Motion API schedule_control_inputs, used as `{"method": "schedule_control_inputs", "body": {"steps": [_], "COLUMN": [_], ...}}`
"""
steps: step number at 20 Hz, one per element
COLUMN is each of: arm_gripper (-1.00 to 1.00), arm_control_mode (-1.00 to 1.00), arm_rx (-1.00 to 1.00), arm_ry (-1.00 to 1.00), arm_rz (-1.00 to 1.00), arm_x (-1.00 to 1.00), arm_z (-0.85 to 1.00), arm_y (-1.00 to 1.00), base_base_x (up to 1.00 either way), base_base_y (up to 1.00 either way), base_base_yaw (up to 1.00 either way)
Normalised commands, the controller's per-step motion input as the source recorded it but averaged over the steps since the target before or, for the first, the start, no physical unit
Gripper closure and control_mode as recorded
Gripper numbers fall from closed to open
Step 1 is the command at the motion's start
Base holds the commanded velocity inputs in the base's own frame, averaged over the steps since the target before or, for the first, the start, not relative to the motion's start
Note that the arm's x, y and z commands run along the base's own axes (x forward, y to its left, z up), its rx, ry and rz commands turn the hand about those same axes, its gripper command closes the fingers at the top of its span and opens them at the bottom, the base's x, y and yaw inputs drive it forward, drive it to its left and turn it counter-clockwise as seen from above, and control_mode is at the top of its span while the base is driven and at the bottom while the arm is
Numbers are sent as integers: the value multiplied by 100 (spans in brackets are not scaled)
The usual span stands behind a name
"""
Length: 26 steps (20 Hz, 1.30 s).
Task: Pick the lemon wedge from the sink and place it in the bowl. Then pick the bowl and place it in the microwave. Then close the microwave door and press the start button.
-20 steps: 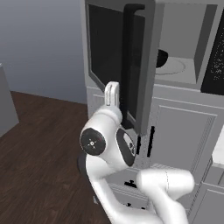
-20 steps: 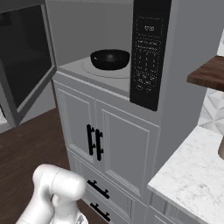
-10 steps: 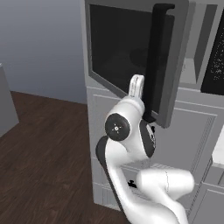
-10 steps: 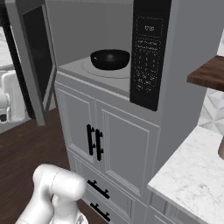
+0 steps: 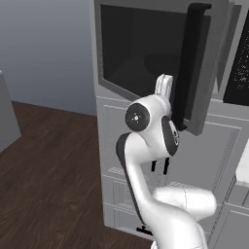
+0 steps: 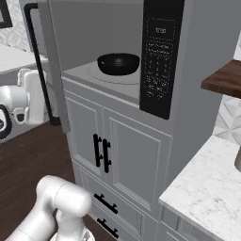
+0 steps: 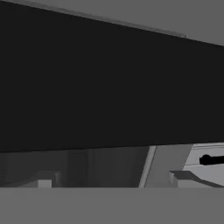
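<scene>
- The microwave door (image 5: 146, 58) is the thing in hand: a grey-framed panel with a large dark window and a dark vertical handle (image 5: 192, 63) on its free edge. It stands partly swung toward the microwave (image 6: 155, 61), neither wide open nor shut.
- The bowl (image 6: 118, 63), glossy and black, already sits on the pale turntable inside the cavity, just left of the black control panel (image 6: 159, 56). Whether the lemon wedge lies in it cannot be told from here.
- The arm reaches up on the outer side of the door; in the hand view the dark handle fills most of what lies ahead, so the hand is very close to the panel.
- The gripper (image 7: 113, 183) has its jaws spread wide and holds nothing; the two finger tips (image 7: 43, 180) stand well apart at the bottom of the hand view.
- Judged step: pushing the door closed. This looks past the midpoint of the task, with the start button left to press.
- To do it well, I would keep the contact near the handle side, far from the hinge, and follow the door's arc rather than drive straight in.
- Push until the frame meets the oven face flush; a door left ajar would likely spoil the button press.
- Mind that the fingers do not slide off the glossy window or catch behind the handle.
- The cabinet doors (image 6: 101, 153) below, with their black pulls, are best left untouched.
</scene>
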Motion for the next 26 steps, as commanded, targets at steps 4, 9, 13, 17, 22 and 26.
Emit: {"method": "schedule_control_inputs", "body": {"steps": [4,9,13,17,22,26], "arm_gripper": [-100,-100,-100,-100,-100,-100], "arm_control_mode": [-100,-100,-100,-100,-100,-100], "arm_rx": [20,19,17,12,8,11], "arm_ry": [0,-10,-3,-1,0,0], "arm_rz": [-3,0,0,0,0,0], "arm_x": [38,21,18,39,43,43], "arm_z": [10,4,12,7,13,3], "arm_y": [-58,-58,-44,-26,-17,-32], "base_base_x": [0,0,0,0,0,0], "base_base_y": [0,0,0,0,0,0], "base_base_yaw": [0,0,0,0,0,0]}}
